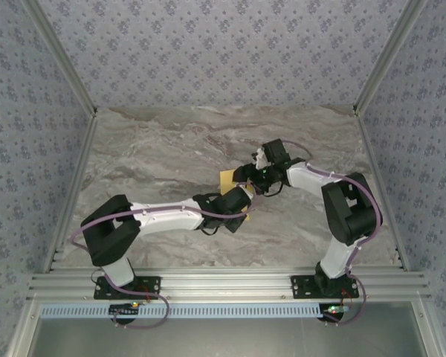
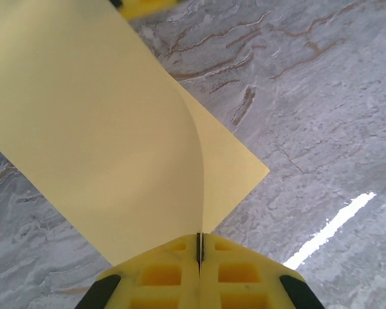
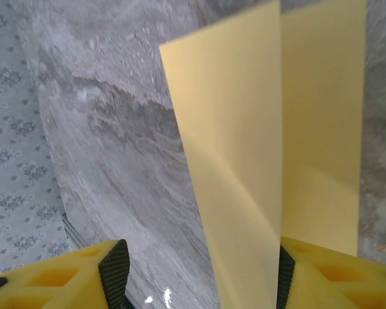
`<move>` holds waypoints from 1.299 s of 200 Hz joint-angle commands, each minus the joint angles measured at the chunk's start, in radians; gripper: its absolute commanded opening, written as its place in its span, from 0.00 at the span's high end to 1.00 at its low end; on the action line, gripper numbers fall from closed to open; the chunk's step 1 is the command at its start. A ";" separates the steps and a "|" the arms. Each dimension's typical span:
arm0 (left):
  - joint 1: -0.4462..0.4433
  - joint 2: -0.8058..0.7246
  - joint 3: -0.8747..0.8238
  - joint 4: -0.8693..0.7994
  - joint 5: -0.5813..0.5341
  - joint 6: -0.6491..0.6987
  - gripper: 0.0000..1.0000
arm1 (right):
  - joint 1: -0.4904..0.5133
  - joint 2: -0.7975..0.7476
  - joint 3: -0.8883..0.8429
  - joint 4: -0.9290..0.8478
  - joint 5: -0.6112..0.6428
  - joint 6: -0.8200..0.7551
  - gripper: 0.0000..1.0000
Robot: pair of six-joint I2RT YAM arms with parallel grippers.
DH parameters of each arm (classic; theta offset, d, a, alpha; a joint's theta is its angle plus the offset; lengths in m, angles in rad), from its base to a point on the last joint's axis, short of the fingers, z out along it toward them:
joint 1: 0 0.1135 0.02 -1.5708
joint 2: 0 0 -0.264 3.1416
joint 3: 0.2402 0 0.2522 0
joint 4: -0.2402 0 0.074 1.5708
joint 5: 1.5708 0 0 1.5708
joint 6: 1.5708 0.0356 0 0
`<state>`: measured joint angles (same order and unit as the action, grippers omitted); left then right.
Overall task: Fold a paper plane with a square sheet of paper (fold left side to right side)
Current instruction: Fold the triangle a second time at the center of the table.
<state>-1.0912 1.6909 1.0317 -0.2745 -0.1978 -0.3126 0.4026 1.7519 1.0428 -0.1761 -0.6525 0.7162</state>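
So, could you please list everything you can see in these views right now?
sheet of paper: one, yellow, table centre, one side lifted and curving over
table: one, grey-brown marble, under the arms
walls: three, pale blue floral pattern, around the table
rail: one, silver, along the near edge
left pincer: one, yellow fingers, shut on the paper's edge
right pincer: one, yellow fingers, open, paper standing between them
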 commanded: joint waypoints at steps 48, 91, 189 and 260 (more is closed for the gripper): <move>0.143 -0.110 -0.111 0.181 0.271 -0.099 0.99 | -0.087 -0.211 -0.026 -0.019 0.095 -0.078 0.33; 0.248 -0.144 -0.193 0.274 0.432 -0.162 0.99 | -0.042 -0.306 -0.155 -0.063 0.123 -0.156 0.47; 0.398 -0.140 -0.230 0.269 0.649 -0.156 0.97 | 0.145 -0.175 -0.313 0.029 0.213 -0.071 0.97; 0.429 -0.077 -0.187 0.218 0.683 -0.115 0.96 | 0.180 -0.108 -0.264 -0.052 0.298 -0.078 0.97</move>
<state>-0.6662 1.5848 0.7956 -0.0189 0.4496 -0.4641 0.5728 1.6218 0.7471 -0.1619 -0.4076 0.6357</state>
